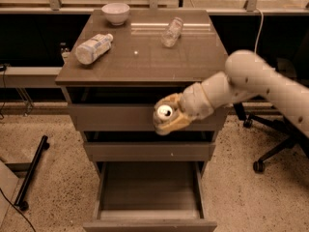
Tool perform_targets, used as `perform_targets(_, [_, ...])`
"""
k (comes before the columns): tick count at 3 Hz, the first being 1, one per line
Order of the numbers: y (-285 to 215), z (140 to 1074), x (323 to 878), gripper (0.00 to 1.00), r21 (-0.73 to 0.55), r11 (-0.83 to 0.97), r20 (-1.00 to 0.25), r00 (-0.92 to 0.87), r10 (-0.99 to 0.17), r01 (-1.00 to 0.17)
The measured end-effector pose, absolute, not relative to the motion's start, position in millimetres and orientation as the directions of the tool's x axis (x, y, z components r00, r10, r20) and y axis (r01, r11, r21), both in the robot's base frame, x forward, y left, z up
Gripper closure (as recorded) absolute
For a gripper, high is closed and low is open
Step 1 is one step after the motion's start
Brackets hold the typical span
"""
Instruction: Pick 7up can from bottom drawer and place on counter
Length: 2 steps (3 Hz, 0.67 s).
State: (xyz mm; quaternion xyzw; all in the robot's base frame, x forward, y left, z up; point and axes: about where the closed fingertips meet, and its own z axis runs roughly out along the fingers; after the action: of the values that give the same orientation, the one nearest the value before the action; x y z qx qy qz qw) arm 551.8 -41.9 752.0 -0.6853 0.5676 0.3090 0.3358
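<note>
Clasping 7up can, fingers below counter

Tan claw before top drawer, silver-topped 7up can, brown counter

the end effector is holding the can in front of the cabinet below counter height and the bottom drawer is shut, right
Not quite. The bottom drawer is open, pulled out toward the camera, as the camera view shows. The rest stands: the end effector is holding the can in front of the cabinet, below the counter.
</note>
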Motion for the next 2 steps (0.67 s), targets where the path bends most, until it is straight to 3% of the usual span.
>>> perform_targets(2, [-22,886,596,1.00,-0.263,-0.224,-0.724,0.345,-0.597,-0.939])
